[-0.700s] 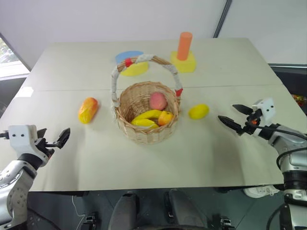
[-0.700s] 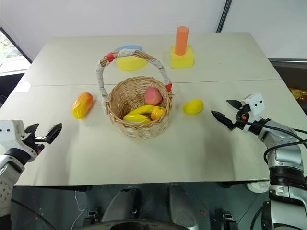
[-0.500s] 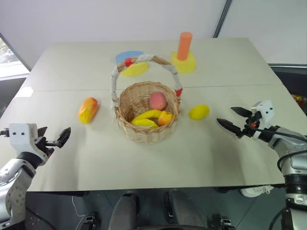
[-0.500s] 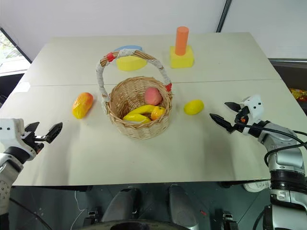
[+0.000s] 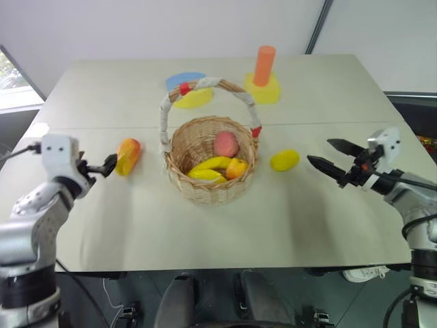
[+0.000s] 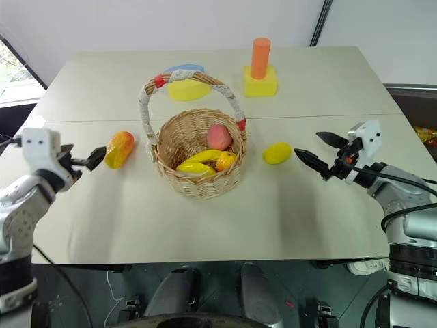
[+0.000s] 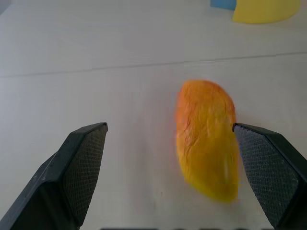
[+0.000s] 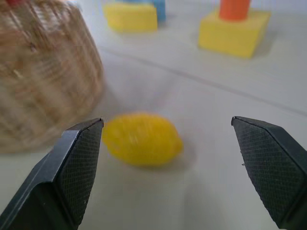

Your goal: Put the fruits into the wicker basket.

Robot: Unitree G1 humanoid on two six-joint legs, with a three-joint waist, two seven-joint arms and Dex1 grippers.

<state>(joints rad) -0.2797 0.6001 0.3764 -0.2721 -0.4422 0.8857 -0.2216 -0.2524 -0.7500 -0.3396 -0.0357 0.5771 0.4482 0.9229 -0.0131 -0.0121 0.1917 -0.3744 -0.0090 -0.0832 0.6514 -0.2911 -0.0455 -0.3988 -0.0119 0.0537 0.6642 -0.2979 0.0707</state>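
Wicker basket (image 5: 210, 164): round, tan, upright at mid-desk (image 5: 205, 232), arched handle wrapped white with red bands; holds a pink fruit (image 5: 226, 144), a yellow banana (image 5: 208, 165) and a small orange fruit (image 5: 235, 168). Mango (image 5: 128, 156): orange-red and yellow, oblong, lying on the desk to the left of the basket, apart from it. Lemon (image 5: 284, 160): yellow, oval, on the desk just right of the basket, not touching. Left gripper (image 5: 109, 165): jaws released and spread, close beside the mango, not gripping it. Right gripper (image 5: 329, 156): jaws released, wide, empty, pointing at the lemon from the right, near it but apart. Orange cylinder (image 5: 263, 65) on yellow base (image 5: 262, 89): behind the basket. Blue-and-yellow round block (image 5: 187, 90): behind the basket.
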